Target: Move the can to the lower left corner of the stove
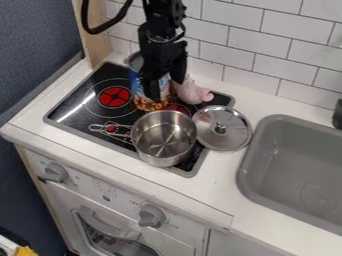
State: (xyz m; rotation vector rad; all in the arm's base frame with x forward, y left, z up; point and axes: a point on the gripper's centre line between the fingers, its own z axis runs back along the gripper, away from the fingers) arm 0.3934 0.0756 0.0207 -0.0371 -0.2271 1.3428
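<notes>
Presently, the labelled food can (139, 91) is seen close behind the gripper (165, 90), whose opening and grip cannot be determined; placement at the stovetop's lower left corner (56, 116) is not yet achieved.

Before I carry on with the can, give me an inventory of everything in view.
can: 1, blue and orange-red, back of stove
pink toy: 1, right of can
pot: 1, silver, front right of stove
lid: 1, silver, right of pot
stove: 1, black, on counter
counter: 1, white
sink: 1, grey, right
knobs: 2, grey, counter front
tiled wall: 1, white, behind
dark object: 1, right edge
arm: 1, black, top
gripper: 1, black, at can
</notes>
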